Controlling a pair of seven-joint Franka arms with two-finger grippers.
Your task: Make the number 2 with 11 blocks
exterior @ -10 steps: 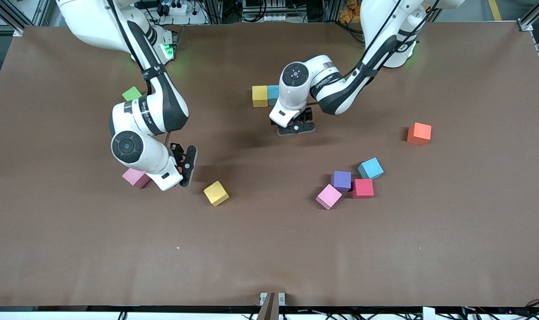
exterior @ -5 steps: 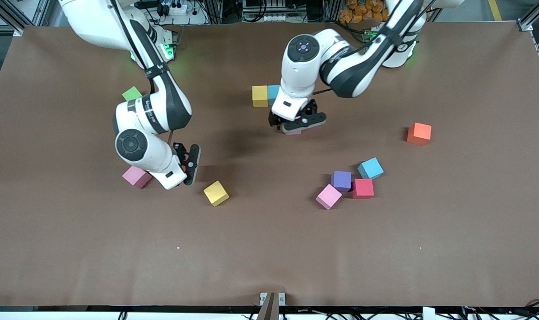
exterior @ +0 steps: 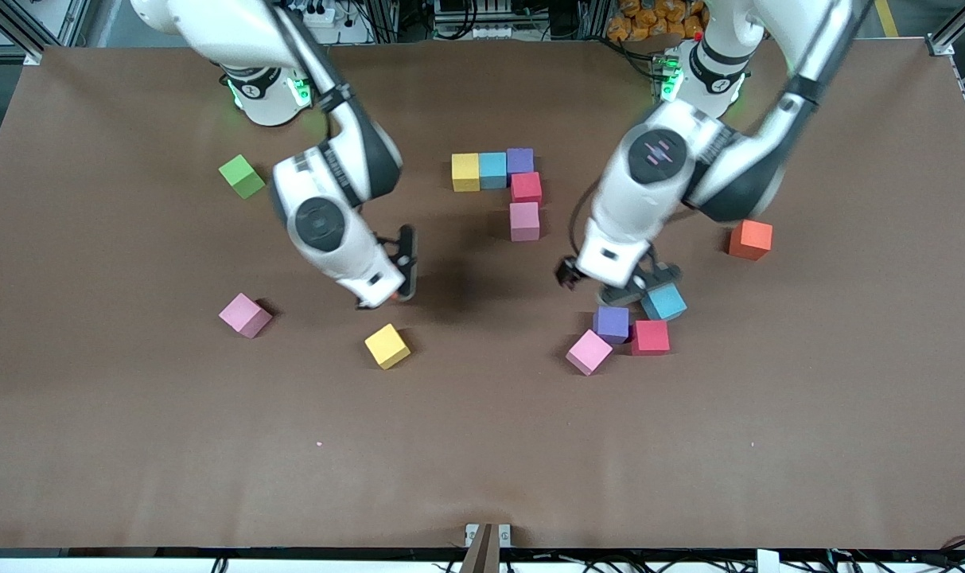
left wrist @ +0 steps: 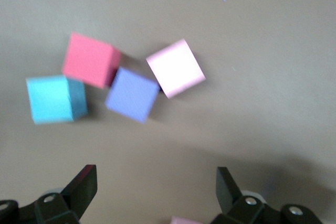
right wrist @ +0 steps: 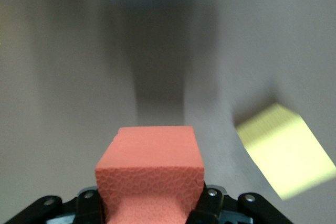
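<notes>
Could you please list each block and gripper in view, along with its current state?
Right gripper: shut on an orange-red block, over bare table.
Left gripper: open, empty, over the loose cluster.
Yellow, blue, purple, red, pink blocks: placed touching, forming the 2's top row and the column down from it.
Light blue, purple, red, pink cluster: loose, unplaced.
Orange block, yellow block, pink block: loose, apart.
Green cube: set aside.

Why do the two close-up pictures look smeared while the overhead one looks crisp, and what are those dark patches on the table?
Front view: sharp and evenly lit; the dark patches on the table are soft shadows under the arms. Left wrist view: the light blue cube, red cube, purple cube and pink cube look smeared. Right wrist view: the yellow cube is blurred, the held salmon-red cube sharper, with a long shadow ahead.
</notes>
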